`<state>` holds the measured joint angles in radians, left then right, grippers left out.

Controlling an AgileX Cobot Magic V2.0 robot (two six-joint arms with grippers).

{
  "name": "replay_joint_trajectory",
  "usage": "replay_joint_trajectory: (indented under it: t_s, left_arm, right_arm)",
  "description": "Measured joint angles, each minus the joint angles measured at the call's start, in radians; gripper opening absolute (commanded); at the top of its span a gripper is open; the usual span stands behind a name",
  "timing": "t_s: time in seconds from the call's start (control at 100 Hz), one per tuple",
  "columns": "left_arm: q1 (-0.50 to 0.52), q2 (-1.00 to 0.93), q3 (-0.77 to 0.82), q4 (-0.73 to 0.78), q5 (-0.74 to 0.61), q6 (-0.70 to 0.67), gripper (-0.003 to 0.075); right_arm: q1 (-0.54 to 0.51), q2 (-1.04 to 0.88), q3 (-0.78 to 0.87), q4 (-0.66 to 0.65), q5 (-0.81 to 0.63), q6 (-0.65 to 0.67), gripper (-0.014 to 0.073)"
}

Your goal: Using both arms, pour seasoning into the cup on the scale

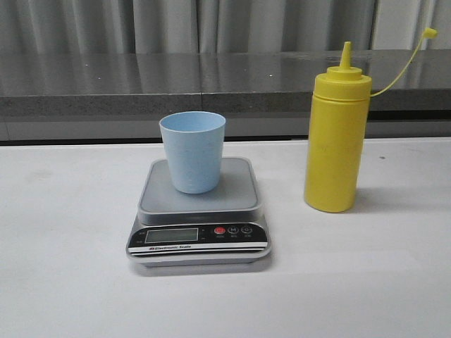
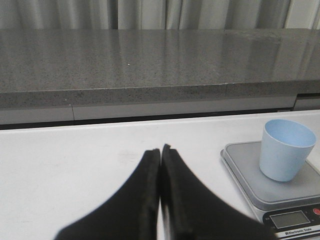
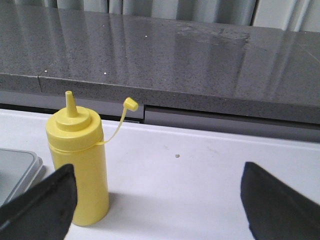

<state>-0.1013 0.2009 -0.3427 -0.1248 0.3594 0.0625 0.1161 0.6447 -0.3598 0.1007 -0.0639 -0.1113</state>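
Both tools appear only in their own wrist views. Left tool (image 2: 160,150) has its two black fingers (image 2: 145,190) pressed together, tip against tip, with nothing between them; it sits in the lower middle of that frame, over the bare white counter (image 2: 65,165). Right tool (image 3: 157,195) is spread wide: one finger is in the lower left corner of its frame and the other in the lower right corner, and the gap between them holds nothing.

In the front view, the scale (image 1: 199,211) lies on the counter in the centre of the frame, slightly left of the middle. Its grey square platform carries the light blue cup (image 1: 192,151), which stands upright, with its open mouth up, on the middle of the platform. The black front panel faces the camera, with the display at its left and a red button and two dark buttons at its right. What the display reads is too small to tell.

The seasoning bottle (image 1: 337,137) stands upright on the counter in the right part of the frame, near the scale but apart from it. Its pointed nozzle is bare, and the small cap (image 1: 429,32) hangs off on a thin yellow tether toward the upper right corner.

A dark grey stone ledge (image 1: 141,84) runs across the upper part of the frame, with pale curtains (image 1: 169,24) behind it.
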Motion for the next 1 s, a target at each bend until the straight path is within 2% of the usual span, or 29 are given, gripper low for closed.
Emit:
replay_joint_trajectory:
  t_s: [0.32,0.39,0.46,0.53,0.65,0.79,0.82,1.0]
  left_arm:
    - [0.000,0.000,0.000,0.000,0.000,0.000,-0.0020]
    - [0.000,0.000,0.000,0.000,0.000,0.000,-0.0020]
    - [0.000,0.000,0.000,0.000,0.000,0.000,-0.0020]
    - [0.000,0.000,0.000,0.000,0.000,0.000,-0.0020]
    - [0.000,0.000,0.000,0.000,0.000,0.000,-0.0020]
    - [0.000,0.000,0.000,0.000,0.000,0.000,-0.0020]
    - [0.000,0.000,0.000,0.000,0.000,0.000,-0.0020]
    - [0.000,0.000,0.000,0.000,0.000,0.000,-0.0020]
  right_arm:
    - [-0.006,-0.193,0.000,0.000,0.264,0.000,0.0654]
    - [-0.006,-0.222,0.000,0.000,0.308,-0.001,0.0628]
    - [-0.006,-0.245,0.000,0.000,0.342,-0.001,0.0559]
    - [-0.006,-0.262,0.000,0.000,0.360,-0.001,0.0451]
    - [-0.006,-0.274,0.000,0.000,0.366,-0.001,0.0202]
    - [-0.006,-0.274,0.002,0.000,0.359,-0.001,-0.0050]
    - [-0.006,-0.274,0.002,0.000,0.355,-0.001,-0.0071]
    - [-0.006,-0.274,0.002,0.000,0.332,-0.001,-0.0067]
